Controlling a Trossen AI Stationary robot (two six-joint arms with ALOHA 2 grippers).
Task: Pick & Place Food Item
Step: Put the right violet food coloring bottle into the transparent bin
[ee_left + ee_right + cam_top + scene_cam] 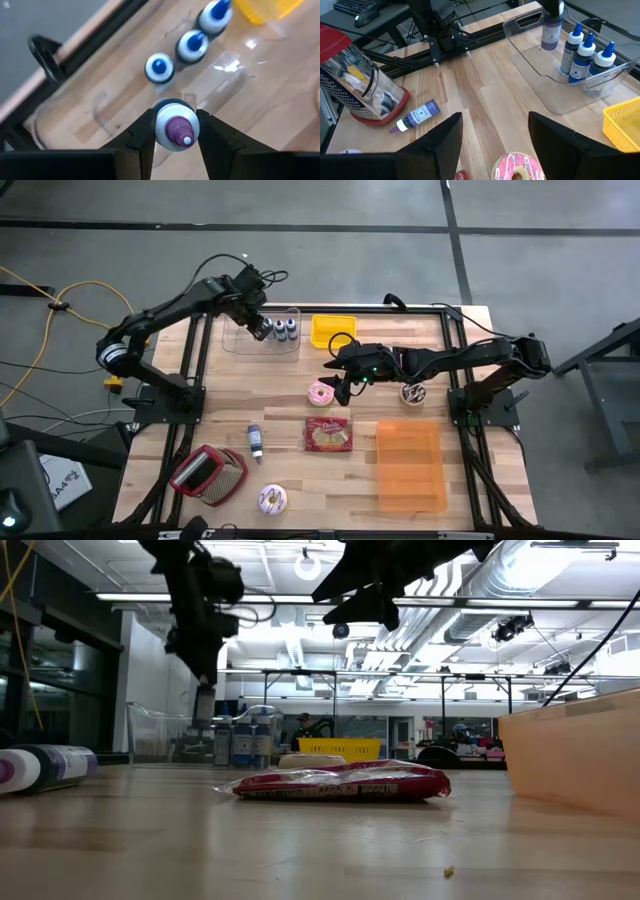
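Pink-frosted ring donut with sprinkles (322, 393) lying flat on the wooden slatted tabletop (420, 490), near the middle, directly below and just ahead of the right gripper (340, 385); seen in the right wrist view (517, 167) between the two dark fingers (435, 145), apart from both, jaws spread wide and empty

Left gripper (175, 131) raised over the clear plastic bin (240, 340) at the far left of the table, closed narrowly on a small bottle with white collar and purple nozzle (175, 125), bottle upright and hanging above the bin floor; same bottle visible from the right wrist view (551, 30) above the bin (560, 95)

Three blue-capped dropper bottles (283, 329) standing in a row inside the bin, just beside the held bottle

Yellow perforated plastic basket (333, 330) just right of the bin, beyond the donut

Red flat snack packet (329, 434) just on the near side of the donut; translucent orange rectangular tray (410, 470) to its right

Second purple-tipped bottle (255, 441) lying on its side left of the packet; red-framed mesh container (208, 475) near the front left; second pink-and-white donut (272, 499) at the front edge; dark chocolate donut (414, 392) right of the right gripper, under the arm
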